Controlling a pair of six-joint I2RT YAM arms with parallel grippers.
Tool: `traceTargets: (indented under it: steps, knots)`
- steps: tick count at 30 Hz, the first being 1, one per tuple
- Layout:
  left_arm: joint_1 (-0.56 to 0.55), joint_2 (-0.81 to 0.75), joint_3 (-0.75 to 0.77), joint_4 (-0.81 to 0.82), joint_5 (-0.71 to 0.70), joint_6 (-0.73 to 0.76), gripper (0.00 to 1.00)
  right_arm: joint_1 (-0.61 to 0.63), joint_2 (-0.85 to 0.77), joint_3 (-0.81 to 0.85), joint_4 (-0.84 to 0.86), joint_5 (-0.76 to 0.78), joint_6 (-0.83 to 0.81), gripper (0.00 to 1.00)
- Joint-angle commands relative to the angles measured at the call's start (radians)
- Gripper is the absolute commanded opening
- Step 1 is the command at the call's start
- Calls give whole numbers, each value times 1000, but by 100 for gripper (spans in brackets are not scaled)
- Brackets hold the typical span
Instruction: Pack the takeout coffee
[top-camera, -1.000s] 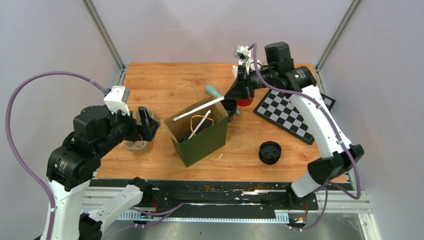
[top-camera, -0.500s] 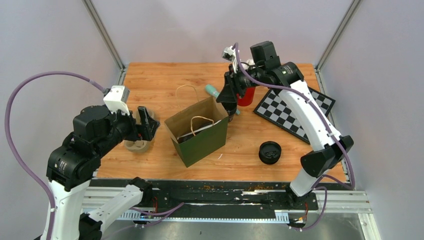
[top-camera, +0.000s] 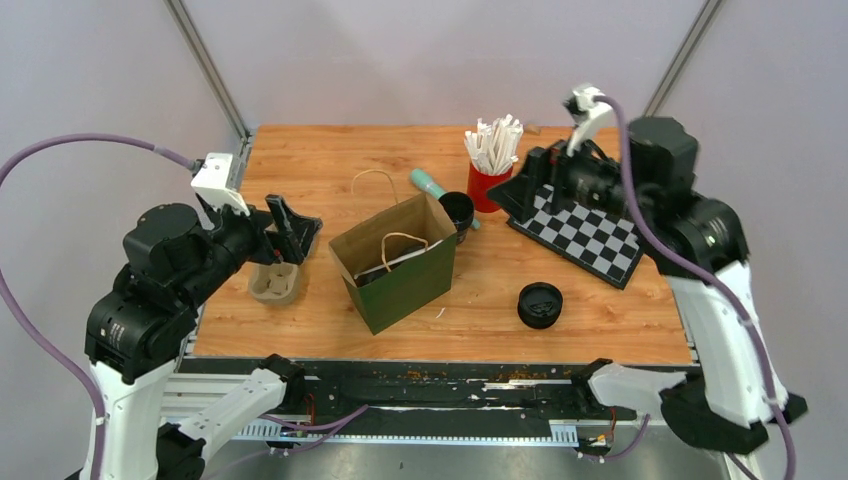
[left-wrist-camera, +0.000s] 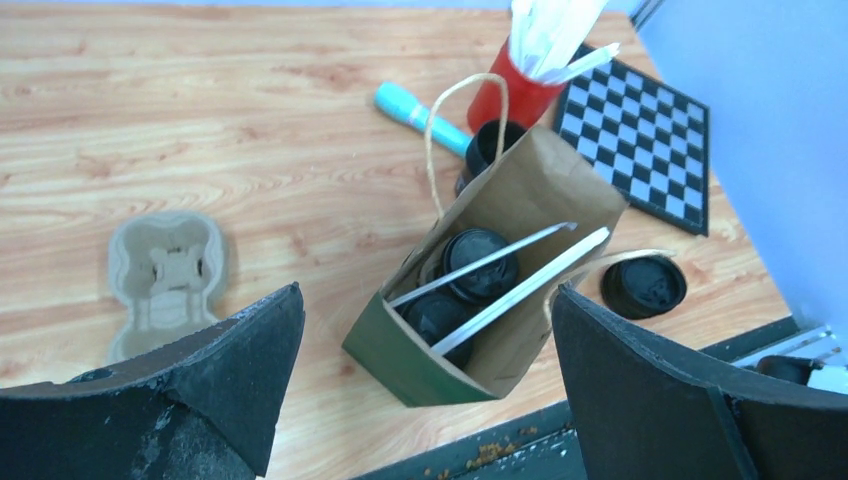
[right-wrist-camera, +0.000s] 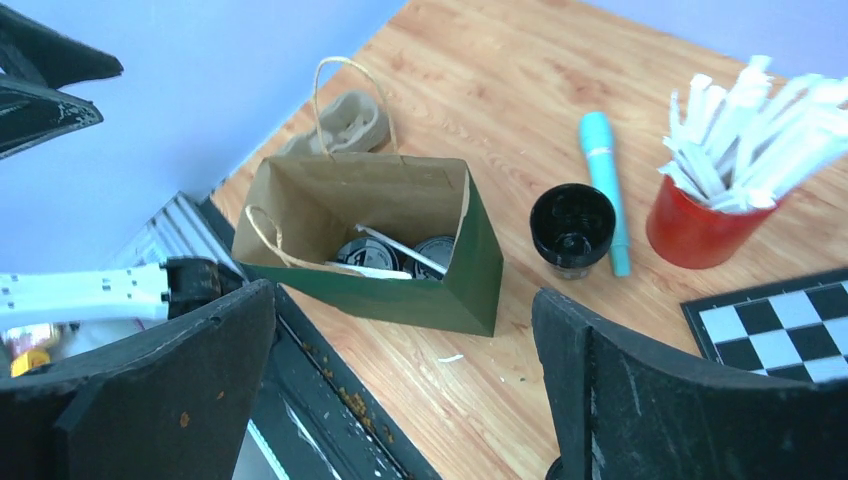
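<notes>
The green paper bag (top-camera: 395, 265) stands open mid-table. Two black-lidded coffee cups (left-wrist-camera: 480, 265) sit inside it, with white straws (left-wrist-camera: 520, 290) lying across them. A lidless black cup (top-camera: 458, 212) stands just behind the bag (right-wrist-camera: 400, 290), and a loose black lid (top-camera: 540, 305) lies to its right. My left gripper (top-camera: 290, 228) hovers open left of the bag, above the cardboard cup carrier (top-camera: 275, 283). Over the checkerboard's (top-camera: 590, 232) far corner, my right gripper (top-camera: 533, 182) is open and holds nothing.
A red cup of wrapped straws (top-camera: 490, 175) stands at the back, right of a teal pen (top-camera: 428, 183). The bag's rope handles stick up. Metal frame posts rise at both back corners.
My right gripper opened and let a straw drop into the bag, then pulled back right over the checkerboard. The left arm lifted a little, uncovering the cup carrier.
</notes>
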Motion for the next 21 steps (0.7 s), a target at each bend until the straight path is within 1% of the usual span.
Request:
traceTargets:
  steps: [1, 5, 10, 13, 17, 21]
  knots:
    - [-3, -42, -22, 175, 35, 4, 100, -1, -134, -119, 92, 205, 205, 100]
    - [-3, -91, -94, 245, 35, -22, 100, -2, -202, -180, 72, 273, 258, 100]
    - [-3, -116, -144, 207, 13, -33, 100, -2, -255, -222, 90, 299, 238, 100]
    - [-3, -114, -152, 178, -7, -36, 100, -1, -264, -223, 100, 309, 235, 100]
    - [-3, -120, -168, 191, -16, -50, 100, -3, -266, -242, 105, 322, 228, 100]
    - [-3, -123, -180, 211, -14, -61, 100, -2, -262, -251, 124, 286, 224, 100]
